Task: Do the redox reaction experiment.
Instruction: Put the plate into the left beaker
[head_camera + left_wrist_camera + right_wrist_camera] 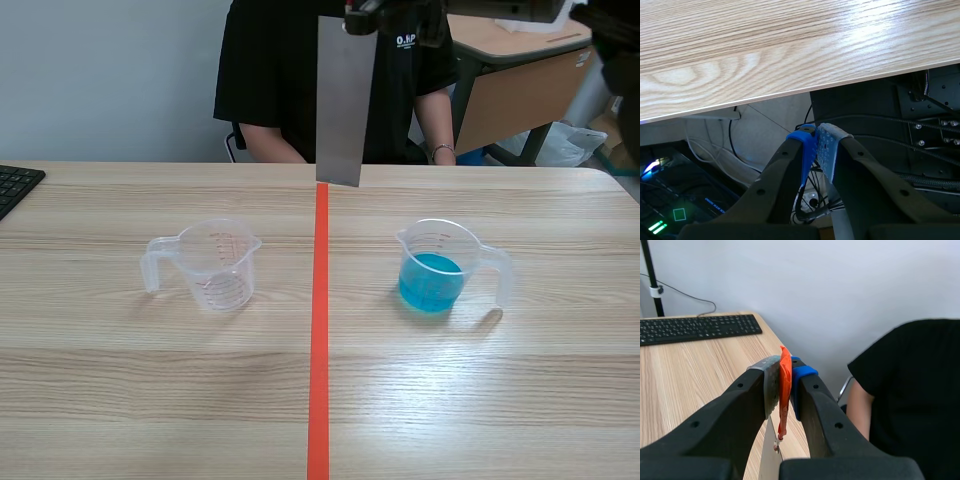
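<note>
entry 1, blue-liquid measuring cup (440,265): clear plastic with a handle, sitting upright on the wooden table (120,390) and holding a shallow fill of blue liquid (430,282). it is serving as the reference for all places below.

entry 2, metal strip (345,100): flat and grey, hanging vertically in the air, above the blue-liquid measuring cup and off to its left. its lower end is hovering well clear of the cup's rim, touching neither liquid nor table.

entry 3, right gripper (785,372): its fingers are pinching the strip's upper end, where an orange tag (785,385) is showing between the pads. it is holding high above the reference cup.

entry 4, left gripper (819,135): its fingers are pressing together on nothing. it is hanging off the table's near edge, well away from the reference cup and taking no part.

entry 5, empty measuring cup (215,262): same make, sitting upright on the table, well to the left of the reference cup.

entry 6, keyboard (15,185): lying far left of the reference cup. a person (290,70) is sitting beyond it, across the table.

progress, as judged: the strip is picked up and lifted, so the grasp is done. the dip into the blue liquid is not yet done, since the strip is looking dry and off-line from the cup. bringing it over the cup, lowering it in and waiting for the reaction are remaining.
</note>
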Available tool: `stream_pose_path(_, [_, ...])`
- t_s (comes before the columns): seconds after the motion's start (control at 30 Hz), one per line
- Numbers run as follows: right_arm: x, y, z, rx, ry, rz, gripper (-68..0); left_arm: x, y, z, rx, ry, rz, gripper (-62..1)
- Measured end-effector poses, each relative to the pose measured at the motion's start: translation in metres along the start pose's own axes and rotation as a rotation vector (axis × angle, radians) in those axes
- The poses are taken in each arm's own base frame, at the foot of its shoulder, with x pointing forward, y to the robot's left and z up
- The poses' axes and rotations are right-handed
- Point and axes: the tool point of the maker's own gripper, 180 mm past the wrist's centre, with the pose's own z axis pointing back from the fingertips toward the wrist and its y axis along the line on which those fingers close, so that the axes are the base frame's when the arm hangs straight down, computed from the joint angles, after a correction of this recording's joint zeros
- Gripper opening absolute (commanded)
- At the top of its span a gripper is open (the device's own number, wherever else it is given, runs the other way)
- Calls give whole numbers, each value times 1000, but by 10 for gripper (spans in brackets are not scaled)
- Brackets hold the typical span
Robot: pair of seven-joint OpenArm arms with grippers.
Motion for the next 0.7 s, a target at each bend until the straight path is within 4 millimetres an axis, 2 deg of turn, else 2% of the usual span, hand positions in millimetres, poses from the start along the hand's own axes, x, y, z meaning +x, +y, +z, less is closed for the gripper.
stream_pose_path(0.37, [20, 51, -53, 99, -47, 4, -660, 0, 0, 0, 0, 0, 0, -565])
stream_pose_path(0.53, [18, 69, -77, 142, -32, -6, -660, 0, 0, 0, 0, 0, 0, -565])
stream_pose_path(0.7, [10, 77, -96, 167, -5, -33, -660, 0, 0, 0, 0, 0, 0, -565])
